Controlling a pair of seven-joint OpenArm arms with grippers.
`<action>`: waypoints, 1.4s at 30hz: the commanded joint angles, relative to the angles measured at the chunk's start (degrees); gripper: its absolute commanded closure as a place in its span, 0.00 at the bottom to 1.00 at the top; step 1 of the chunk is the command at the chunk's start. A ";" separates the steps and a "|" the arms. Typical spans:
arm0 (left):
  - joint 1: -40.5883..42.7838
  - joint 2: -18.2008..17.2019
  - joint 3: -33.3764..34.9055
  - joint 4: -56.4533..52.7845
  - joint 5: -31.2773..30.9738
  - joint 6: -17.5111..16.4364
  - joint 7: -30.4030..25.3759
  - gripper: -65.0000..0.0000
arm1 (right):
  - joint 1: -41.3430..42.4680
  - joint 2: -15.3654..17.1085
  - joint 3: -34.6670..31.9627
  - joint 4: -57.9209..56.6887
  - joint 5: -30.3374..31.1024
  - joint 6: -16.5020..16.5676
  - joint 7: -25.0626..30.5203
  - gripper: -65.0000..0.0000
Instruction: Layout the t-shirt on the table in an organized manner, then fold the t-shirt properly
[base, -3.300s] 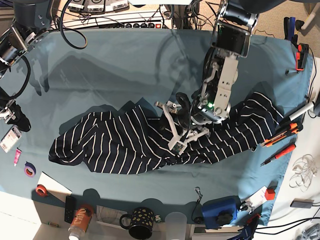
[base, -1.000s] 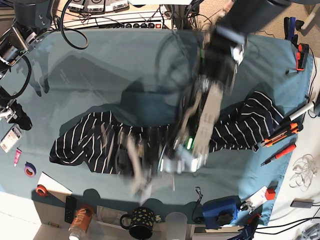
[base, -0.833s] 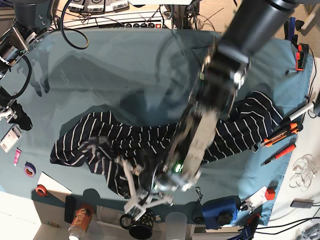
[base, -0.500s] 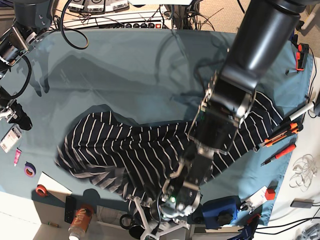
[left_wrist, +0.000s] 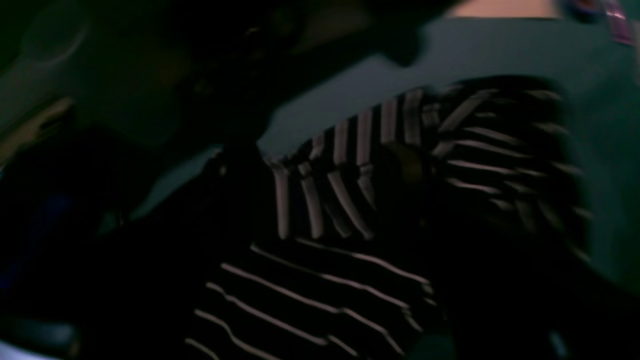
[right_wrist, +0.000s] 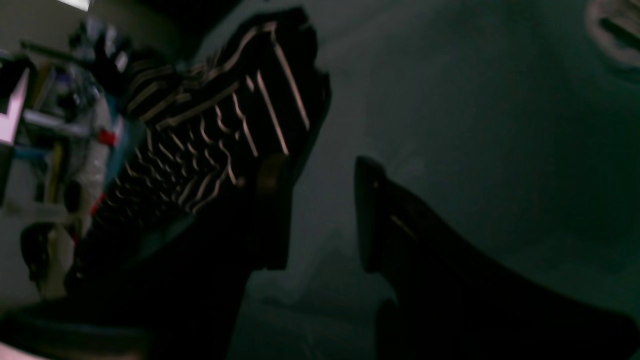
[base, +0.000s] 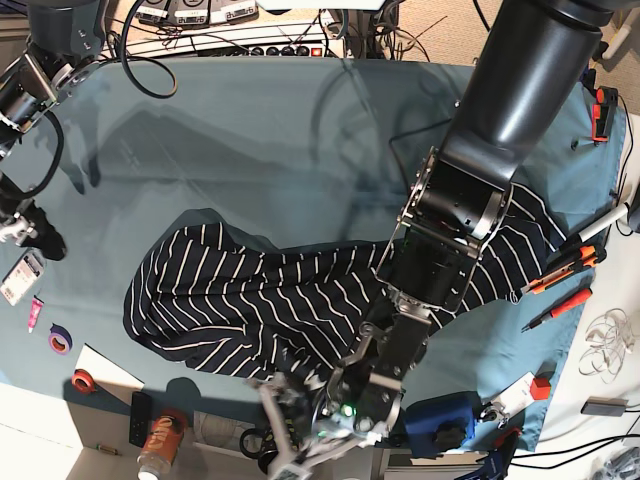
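**Shirt still bunched: how I would spread it well**

The t-shirt (base: 250, 300) lies on the near half of the table (base: 250, 130) as a long crumpled band. Its left part is a rounded heap, and its right part goes under my left arm toward the tools at the table's side. Many folds cross the stripes, so I judge that the laying-out step is not finished and folding cannot begin.

My left pincer (base: 295, 440) hangs at the near edge of the table, just past the shirt's lower border. It is blurred in the base view, but its jaws are partly spread. I see no cloth hanging from it.

My right pincer (right_wrist: 320, 215) has its two fingers apart with nothing between them. It waits over bare blue cloth, far from the shirt.

To do this step well, I think I must take one single layer at a hem corner, not a thick fold. I should pull low and slowly along the table. The right pincer should come in and pin the opposite side, so the shirt stretches and does not slide as one lump.
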 joint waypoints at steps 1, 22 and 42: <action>-2.01 1.40 -0.17 3.93 -0.70 -0.37 -0.33 0.47 | 1.27 1.55 -1.73 1.01 1.51 0.08 0.88 0.67; 20.70 1.40 -0.15 35.01 3.10 -0.22 11.28 0.47 | 1.62 -7.76 -26.62 9.25 2.29 0.08 1.46 0.67; 35.47 1.40 -0.15 46.07 6.93 -0.68 14.78 0.47 | 1.64 -19.39 -26.67 9.27 -27.21 -1.20 15.37 1.00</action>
